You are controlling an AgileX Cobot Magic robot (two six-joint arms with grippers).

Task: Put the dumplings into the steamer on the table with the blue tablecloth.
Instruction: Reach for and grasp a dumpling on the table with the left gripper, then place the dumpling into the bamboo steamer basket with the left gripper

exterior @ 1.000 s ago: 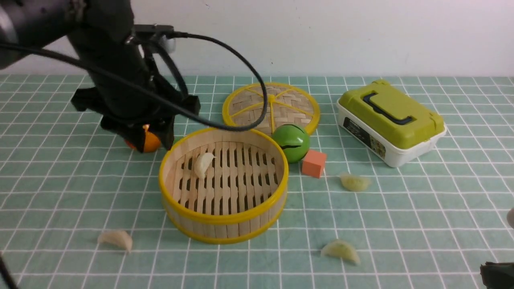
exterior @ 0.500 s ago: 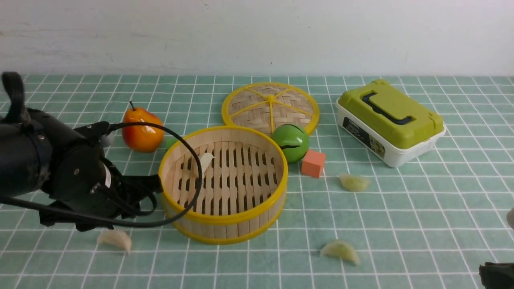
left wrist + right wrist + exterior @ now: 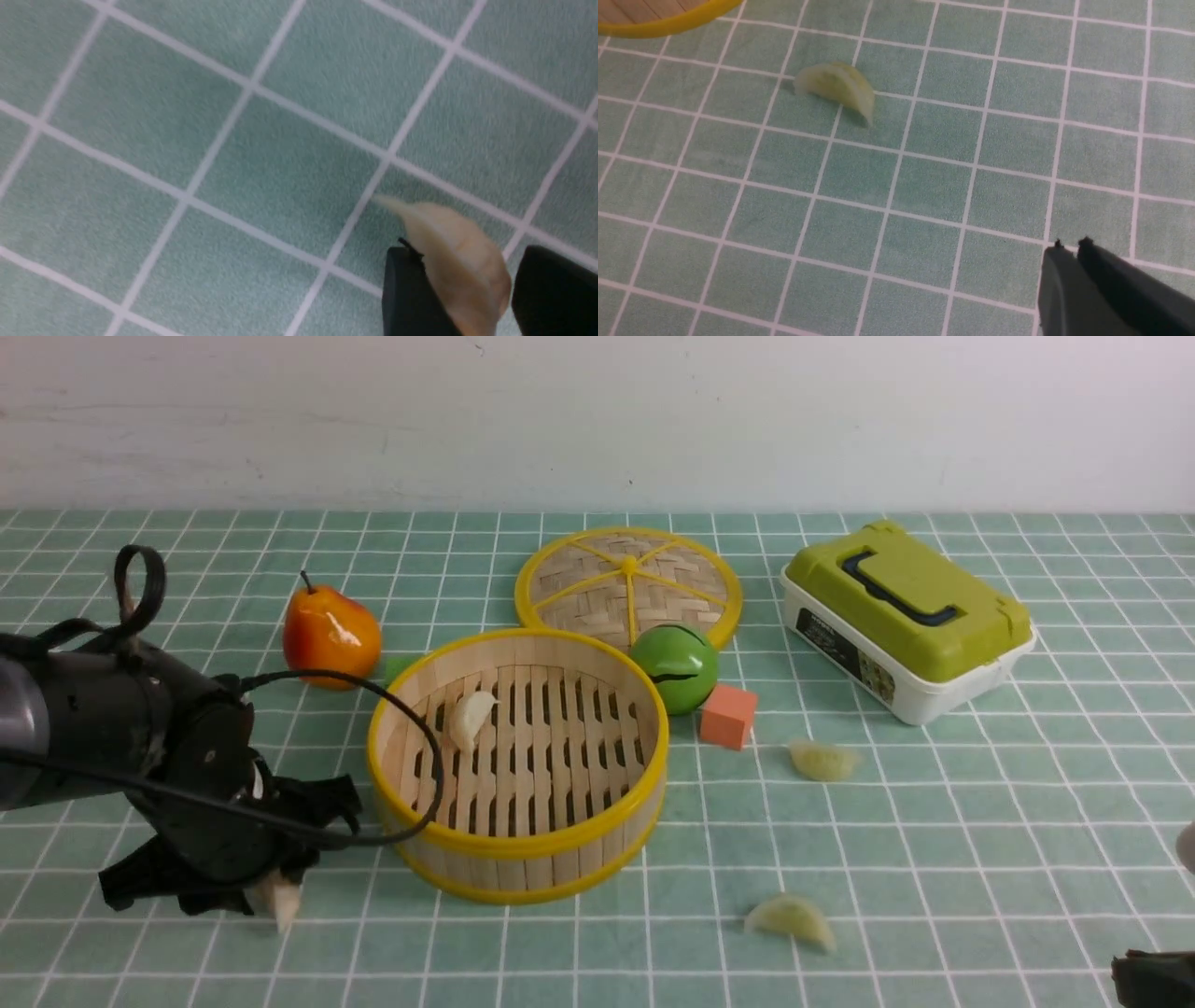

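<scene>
The bamboo steamer point(image 3: 518, 845) stands mid-table on the teal grid tablecloth point(image 3: 934, 821) with one white dumpling point(image 3: 470, 717) on its slatted floor. My left gripper point(image 3: 271, 893) is low at the front left. Its fingers straddle a second white dumpling point(image 3: 282, 901), which in the left wrist view point(image 3: 439, 228) lies between the open fingers of the left gripper point(image 3: 469, 261), with a small gap on one side. Two greenish dumplings point(image 3: 823, 760) point(image 3: 792, 918) lie right of the steamer. My right gripper point(image 3: 1071, 245) is shut and empty, with the nearer green dumpling point(image 3: 836, 86) ahead of it.
A pear point(image 3: 330, 633) and a small green cube point(image 3: 397, 667) sit behind the steamer on the left. The woven lid point(image 3: 628, 583), a green ball point(image 3: 679, 665) and an orange cube point(image 3: 729, 715) are behind it on the right. A green-lidded box point(image 3: 906, 616) stands far right.
My left arm swung from behind the steamer near the pear down to the front left and came down over the white dumpling. The right arm has not moved.
</scene>
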